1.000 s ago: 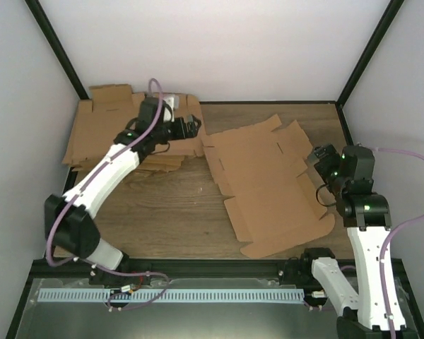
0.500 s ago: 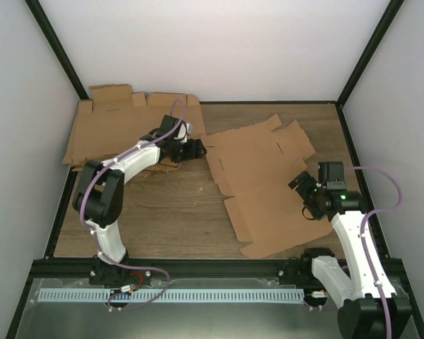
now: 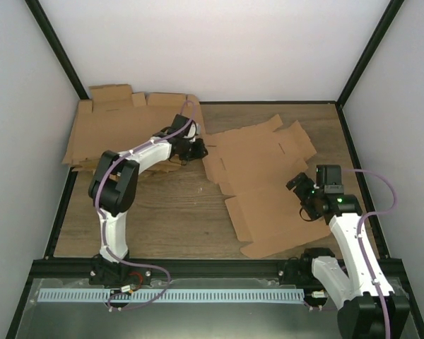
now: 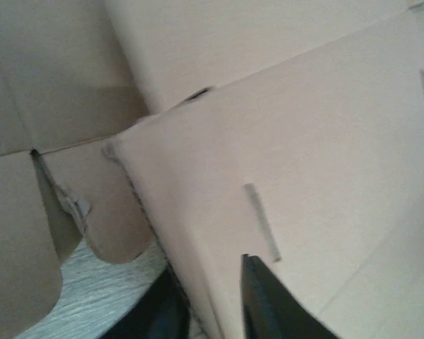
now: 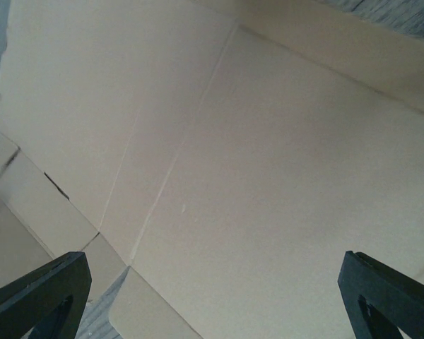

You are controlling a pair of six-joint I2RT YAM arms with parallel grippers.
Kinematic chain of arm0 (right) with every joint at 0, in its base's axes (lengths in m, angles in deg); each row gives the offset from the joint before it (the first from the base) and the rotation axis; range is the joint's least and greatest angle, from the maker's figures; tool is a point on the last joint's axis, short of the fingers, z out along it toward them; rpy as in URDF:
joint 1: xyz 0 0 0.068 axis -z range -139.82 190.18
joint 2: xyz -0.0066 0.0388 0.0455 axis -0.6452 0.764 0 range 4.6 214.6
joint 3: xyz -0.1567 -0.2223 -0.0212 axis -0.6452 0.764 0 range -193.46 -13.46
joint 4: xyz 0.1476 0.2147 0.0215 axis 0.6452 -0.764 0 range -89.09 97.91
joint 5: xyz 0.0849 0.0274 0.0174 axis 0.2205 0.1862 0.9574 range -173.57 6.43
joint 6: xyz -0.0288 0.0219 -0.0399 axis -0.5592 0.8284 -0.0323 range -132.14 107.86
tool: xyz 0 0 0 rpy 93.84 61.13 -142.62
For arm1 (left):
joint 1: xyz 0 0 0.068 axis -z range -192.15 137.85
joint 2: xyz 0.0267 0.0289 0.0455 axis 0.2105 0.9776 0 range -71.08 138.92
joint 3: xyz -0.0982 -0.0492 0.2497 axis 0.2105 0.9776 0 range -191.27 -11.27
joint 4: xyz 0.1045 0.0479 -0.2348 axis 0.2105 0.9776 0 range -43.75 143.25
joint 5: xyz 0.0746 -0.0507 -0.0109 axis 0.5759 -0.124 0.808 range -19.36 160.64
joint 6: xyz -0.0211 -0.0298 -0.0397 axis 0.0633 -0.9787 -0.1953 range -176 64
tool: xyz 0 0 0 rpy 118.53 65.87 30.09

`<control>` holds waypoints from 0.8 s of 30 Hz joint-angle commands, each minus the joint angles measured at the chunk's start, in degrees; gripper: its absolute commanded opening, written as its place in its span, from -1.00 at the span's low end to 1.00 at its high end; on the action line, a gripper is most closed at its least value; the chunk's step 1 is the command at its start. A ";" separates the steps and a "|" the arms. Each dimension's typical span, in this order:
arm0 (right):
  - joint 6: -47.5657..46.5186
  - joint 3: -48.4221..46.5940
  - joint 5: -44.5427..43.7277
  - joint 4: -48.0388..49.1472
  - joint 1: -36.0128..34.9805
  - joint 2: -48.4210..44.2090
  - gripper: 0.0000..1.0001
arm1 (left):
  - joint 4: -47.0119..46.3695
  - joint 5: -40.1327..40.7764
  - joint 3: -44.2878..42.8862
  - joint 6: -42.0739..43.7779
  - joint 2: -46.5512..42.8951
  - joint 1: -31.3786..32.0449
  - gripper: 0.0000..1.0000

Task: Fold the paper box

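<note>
A wood-grain surface (image 3: pixel 177 212) sits inside plain white walls (image 3: pixel 219 49), softly and evenly lit. Black frame posts (image 3: pixel 62 56) rise at its far corners. Along its near edge runs a grey metal ledge (image 3: pixel 219 318) carrying a pale slotted strip (image 3: pixel 198 294).

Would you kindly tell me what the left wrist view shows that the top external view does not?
Only left wrist: the left gripper straddling an edge of the paper box, one finger above and one beneath, near a narrow slot. Only top external: the right gripper over the box's right part. Both: the box, the pile of blanks and the wooden table.
</note>
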 commanded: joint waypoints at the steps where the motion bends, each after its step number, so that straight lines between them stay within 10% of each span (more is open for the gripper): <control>1: -0.34 0.00 -0.31 1.52 -0.46 0.47 1.00 | 2.53 9.17 -1.42 0.35 -2.01 3.33 -0.73; 18: -17.76 -0.19 9.80 14.41 -0.53 4.14 0.99 | -8.25 27.15 28.00 -14.33 -40.50 6.56 -0.93; 24: -26.14 -1.12 16.14 19.45 -0.47 8.43 1.00 | -15.26 25.79 39.03 -5.02 -54.41 7.22 -0.93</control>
